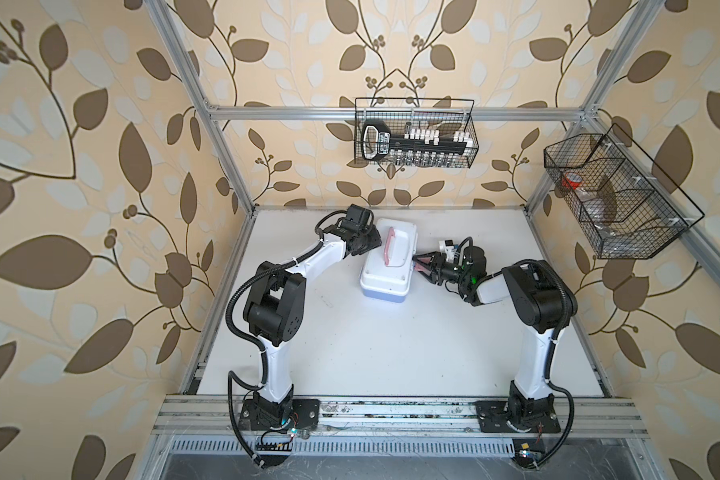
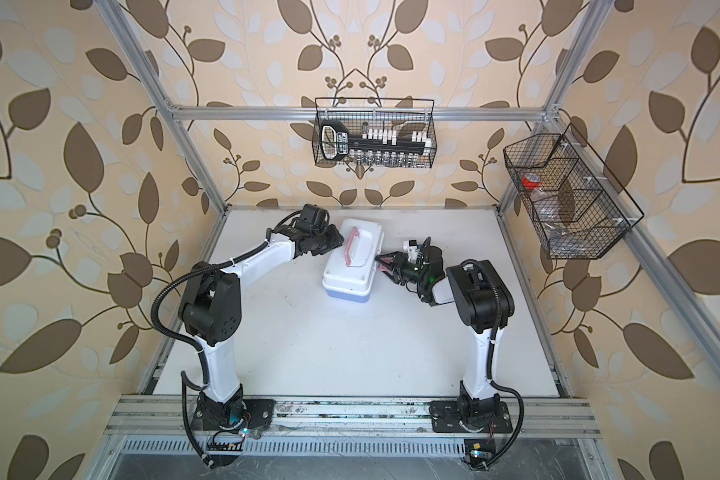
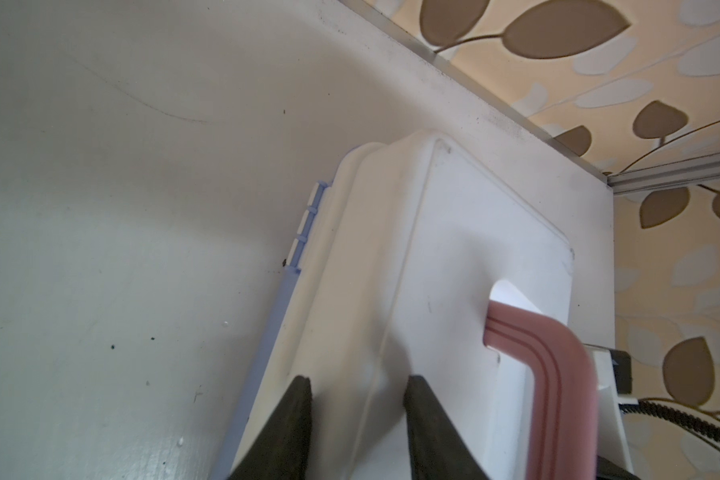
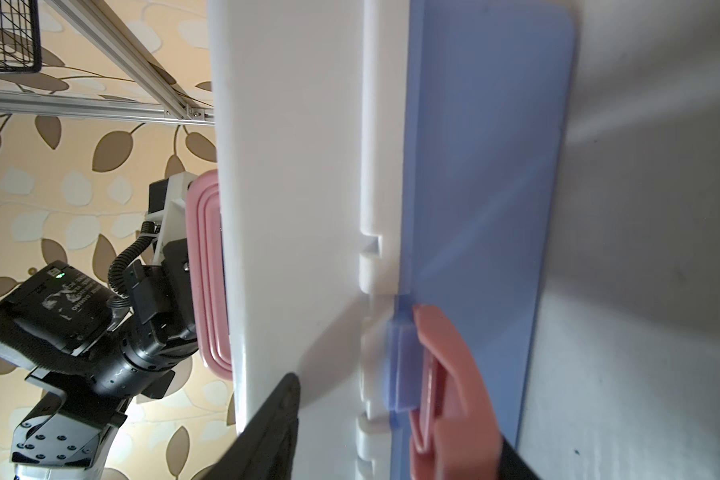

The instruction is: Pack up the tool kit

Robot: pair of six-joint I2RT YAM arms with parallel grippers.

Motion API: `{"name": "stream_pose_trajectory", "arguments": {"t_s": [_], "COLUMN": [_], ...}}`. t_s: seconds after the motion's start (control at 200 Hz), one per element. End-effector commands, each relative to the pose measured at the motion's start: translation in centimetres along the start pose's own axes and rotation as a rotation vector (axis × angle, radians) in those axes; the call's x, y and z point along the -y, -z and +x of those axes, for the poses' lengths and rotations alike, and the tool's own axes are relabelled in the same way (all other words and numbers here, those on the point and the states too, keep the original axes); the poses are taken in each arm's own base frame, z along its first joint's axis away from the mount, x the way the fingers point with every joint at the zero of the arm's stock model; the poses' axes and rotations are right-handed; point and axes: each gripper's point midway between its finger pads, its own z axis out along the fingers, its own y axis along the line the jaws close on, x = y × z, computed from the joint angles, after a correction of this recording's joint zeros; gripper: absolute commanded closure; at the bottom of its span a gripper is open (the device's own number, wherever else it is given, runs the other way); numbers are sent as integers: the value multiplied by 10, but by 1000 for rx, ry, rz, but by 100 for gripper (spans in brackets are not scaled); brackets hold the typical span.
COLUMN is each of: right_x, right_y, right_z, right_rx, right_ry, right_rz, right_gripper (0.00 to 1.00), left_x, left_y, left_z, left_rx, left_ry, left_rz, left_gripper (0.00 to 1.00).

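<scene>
Just above frame centre in both top views, toward the table's [image 1: 391, 353] back edge: case [image 1: 385, 274] sits flat, a bit off square. White lid [image 2: 346, 282] is down on the blue base [image 1: 385, 298]. Pink handle [image 1: 390, 245] stands up from the lid's recess. Contents not visible.

Left gripper [image 3: 358, 380]: jaws part-spread, both tips resting on the lid's sloped shoulder, hinge side. Looks like a brace, not a pinch. Nothing is clamped between them.

Right gripper [image 1: 421, 264]: at the case's right-hand face, jaws spread and straddling the red latch [image 4: 449, 386]. One tip is against the white lid wall, the other tucked behind the latch. Can't tell if it's pressing. Latch looks unclipped, hanging over the base, so I'd call this the latching step.

Handling: hard plastic shell, stiff and glossy. Slippery under the pads, and likely to skate on the smooth table if pushed from one side only. Weight unknown; probably a light shell with metal inside. Best holds: handle for a lift, lid shoulder or rim for bracing. Latch is small and hinged, so push it toward the lid and don't twist.
</scene>
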Motion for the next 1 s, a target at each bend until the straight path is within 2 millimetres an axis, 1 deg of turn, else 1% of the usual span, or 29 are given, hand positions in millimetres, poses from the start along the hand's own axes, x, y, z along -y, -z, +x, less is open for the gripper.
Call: {"name": "stream_pose_trajectory", "arguments": {"t_s": [0.0, 0.11, 0.175, 0.3, 0.375, 0.48, 0.58, 0.61, 0.84, 0.94, 0.995], "right_x": [-6, -12, -16, -20, -19, -17, -16, -15, -6, -8, -9], "right_y": [0, 10, 15, 20, 21, 17, 12, 11, 6, 5, 6], "right_z": [-2, -9, -13, -12, -11, -8, -6, -6, -5, -5, -6], "right_rx": [-4, 15, 26, 28, 28, 17, 8, 5, 0, -2, -2], "right_ry": [14, 22, 31, 56, 72, 85, 86, 87, 99, 103, 112], "right_rz": [-18, -25, -21, 6, 28, 55, 60, 63, 123, 126, 134], "right_gripper": [45, 44, 46, 55, 58, 64, 75, 76, 79, 75, 74], "left_x": [-22, -22, -21, -21, -21, -22, -21, -21, -22, -22, -22], "left_y": [-21, -21, -21, -22, -22, -22, -22, -22, -23, -23, -23], "left_z": [55, 55, 54, 54, 55, 55, 55, 55, 55, 55, 55], "left_rx": [-182, -183, -181, -181, -184, -184, -183, -183, -182, -184, -183], "left_ry": [6, 4, 5, 7, 7, 8, 8, 8, 8, 8, 8], "left_rz": [-86, -85, -84, -83, -83, -84, -83, -83, -84, -84, -83], "left_gripper": [61, 61, 61, 61, 61, 61, 61, 61, 61, 61, 61]}}
